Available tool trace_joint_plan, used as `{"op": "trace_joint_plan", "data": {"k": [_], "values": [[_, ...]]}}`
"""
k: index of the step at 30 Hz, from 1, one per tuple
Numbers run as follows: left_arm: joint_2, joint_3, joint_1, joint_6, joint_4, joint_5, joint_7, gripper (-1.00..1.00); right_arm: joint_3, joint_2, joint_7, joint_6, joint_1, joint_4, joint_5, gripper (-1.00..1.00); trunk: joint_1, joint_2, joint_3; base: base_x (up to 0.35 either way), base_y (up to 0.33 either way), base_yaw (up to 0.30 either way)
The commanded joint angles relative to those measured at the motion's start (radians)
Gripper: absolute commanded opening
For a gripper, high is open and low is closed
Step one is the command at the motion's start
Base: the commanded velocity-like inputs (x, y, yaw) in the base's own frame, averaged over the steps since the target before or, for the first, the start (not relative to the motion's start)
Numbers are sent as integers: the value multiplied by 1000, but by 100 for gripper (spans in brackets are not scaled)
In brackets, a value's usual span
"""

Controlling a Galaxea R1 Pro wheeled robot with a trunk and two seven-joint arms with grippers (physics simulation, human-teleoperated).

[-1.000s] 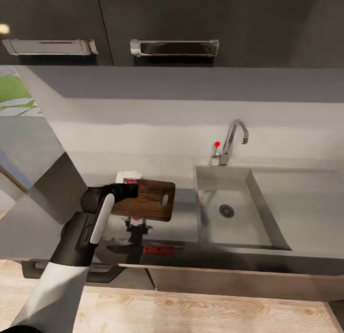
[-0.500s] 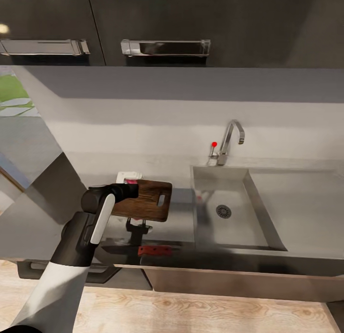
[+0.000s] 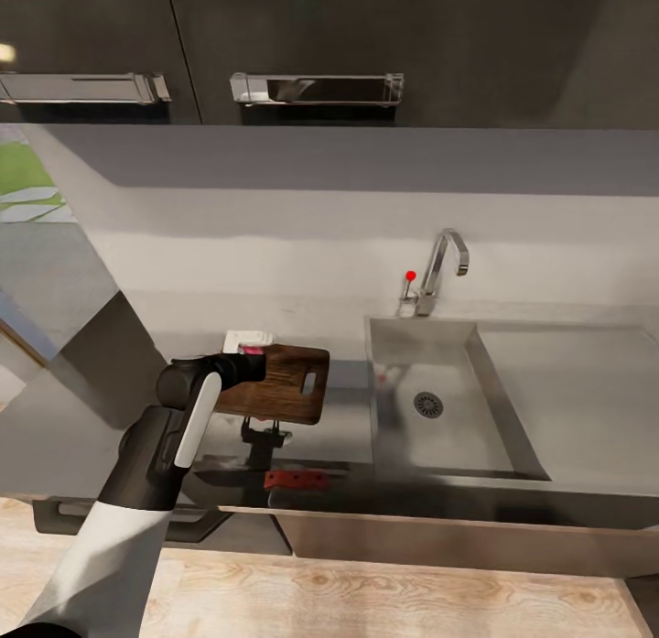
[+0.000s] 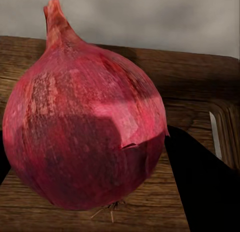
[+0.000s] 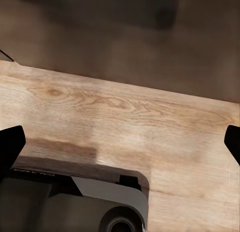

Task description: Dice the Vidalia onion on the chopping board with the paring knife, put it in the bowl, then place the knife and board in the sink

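Onion (image 4: pixel 85 127) gripped between left end effector (image 4: pixel 95 157) fingers, over chopping board (image 4: pixel 200 92).

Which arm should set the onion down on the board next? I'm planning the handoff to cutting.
The left. Its gripper is shut on the Vidalia onion, directly over the chopping board. The right gripper points at the wooden floor, fingers apart and empty.

sink (image 3: pixel 439 409) basin open (tap (image 3: pixel 437 274) behind), paring knife (image 3: pixel 295 480) at countertop (image 3: pixel 343 427) edge
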State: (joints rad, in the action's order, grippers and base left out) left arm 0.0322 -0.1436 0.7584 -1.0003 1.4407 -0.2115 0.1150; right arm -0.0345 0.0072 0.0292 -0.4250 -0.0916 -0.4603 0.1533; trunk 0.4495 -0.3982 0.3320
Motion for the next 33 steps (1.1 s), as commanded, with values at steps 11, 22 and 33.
{"op": "trace_joint_plan", "data": {"k": [11, 22, 33], "values": [[0, -1, 1, -4, -3, -9, 9, -100, -4, 0, 3, -3, 0, 0, 5, 100, 0, -2, 14, 0, 0, 0], [1, -1, 1, -3, -37, -9, 9, -100, -3, 0, 3, -3, 0, 0, 5, 100, 0, -2, 15, 0, 0, 0], [3, -1, 1, -3, -45, -9, 8, -100, 0, 0, 3, -5, 0, 1, 6, 100, 0, -2, 15, 0, 0, 0]]}}
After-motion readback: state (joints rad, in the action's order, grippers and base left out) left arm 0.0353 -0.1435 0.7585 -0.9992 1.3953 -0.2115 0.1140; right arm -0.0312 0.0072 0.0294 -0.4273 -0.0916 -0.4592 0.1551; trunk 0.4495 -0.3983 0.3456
